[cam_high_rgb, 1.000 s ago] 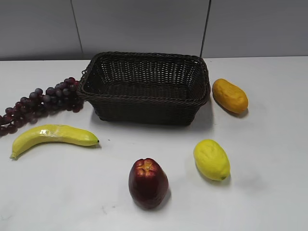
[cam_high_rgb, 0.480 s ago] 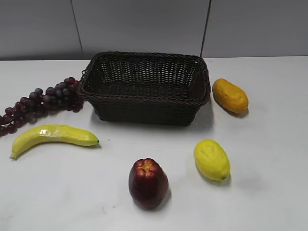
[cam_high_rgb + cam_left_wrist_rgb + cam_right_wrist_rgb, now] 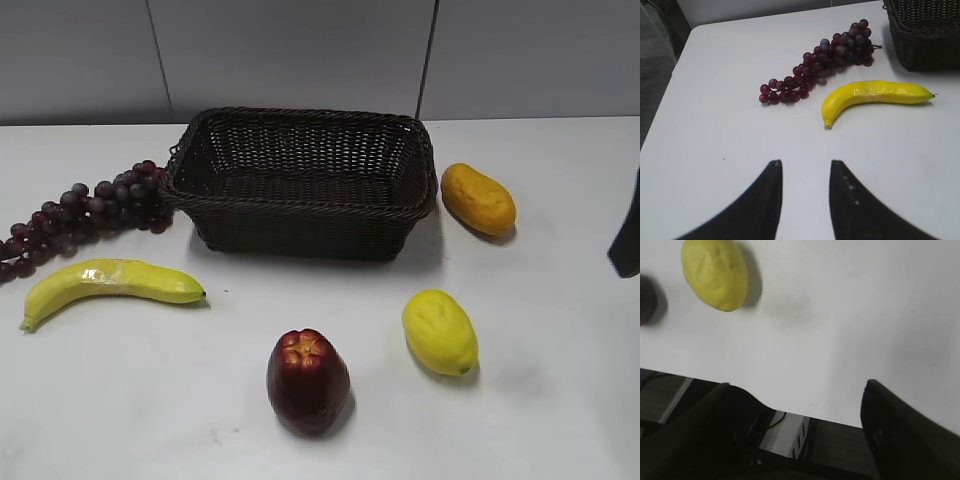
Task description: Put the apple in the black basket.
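a: where was the apple (image 3: 308,381)?
b: on the white table (image 3: 540,400), front centre, standing upright with the lobed yellow-orange top up. nothing touched it. the lemon (image 3: 439,331) lay just to its right, apart from it.
a: and the black basket (image 3: 305,182)?
b: behind the apple, well apart, with nothing visible inside. grapes (image 3: 85,209) lay against its left end, and an orange-yellow fruit (image 3: 478,198) sat near its right end.
a: banana (image 3: 110,283)?
b: front-left of the basket, lying flat, tip pointing right.
a: left gripper (image 3: 803,172)?
b: well above bare table, fingers parted with a narrow gap and holding nothing. its wrist view showed the grapes, banana and a basket corner ahead.
a: right gripper (image 3: 796,395)?
b: spread wide, nothing between the fingers — over the table's near edge, lemon at upper left of its wrist view and a dark sliver of apple at the left border. in the exterior view only a dark piece of the arm (image 3: 627,238) showed at the right edge.
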